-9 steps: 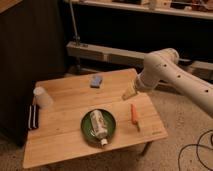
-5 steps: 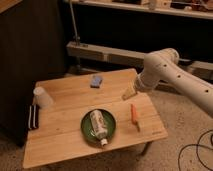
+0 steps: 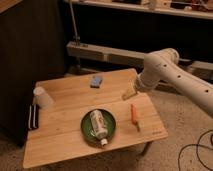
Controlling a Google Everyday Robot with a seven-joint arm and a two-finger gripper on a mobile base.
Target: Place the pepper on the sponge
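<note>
Gripper [image 3: 129, 93] spread, empty, over counter's [image 3: 65, 102] right edge; best pinch pepper [image 3: 134, 113] mid-body, sponge [image 3: 96, 81] near back edge.

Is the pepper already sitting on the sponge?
No, the pepper lies on the bare table, well apart from the sponge, and the gripper hangs close by the pepper.

Table [image 3: 65, 137] holds pepper [image 3: 134, 114], sponge [image 3: 96, 81], plate [image 3: 84, 128], cup [image 3: 43, 98], striped item [image 3: 33, 116]; gripper [image 3: 129, 93] above
</note>
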